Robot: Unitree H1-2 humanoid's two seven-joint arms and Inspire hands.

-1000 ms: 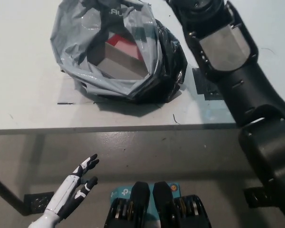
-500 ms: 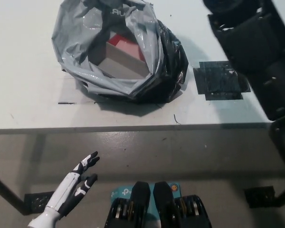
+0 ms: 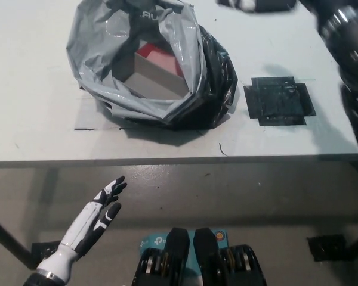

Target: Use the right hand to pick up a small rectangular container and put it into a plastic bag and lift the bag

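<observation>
A grey and black plastic bag (image 3: 149, 65) lies open on the white table (image 3: 36, 131). Inside it rests the small rectangular container (image 3: 152, 74), grey with a red patch at its far end. My black right arm (image 3: 352, 53) runs along the right edge of the picture. Its hand (image 3: 256, 5) is a blur at the top edge, right of the bag and apart from it, so its state is unclear. My white left hand (image 3: 98, 211) rests open below the table's front edge at the lower left, holding nothing.
A black taped square (image 3: 278, 101) marks the table to the right of the bag. The table's front edge (image 3: 167, 162) crosses the picture, with grey floor below it. A dark table leg (image 3: 6, 238) stands at the lower left.
My right arm has swung away to the right and up, off the area beside the bag, uncovering the black taped square. The bag and the container stay in place; the left hand has moved slightly up and forward.
</observation>
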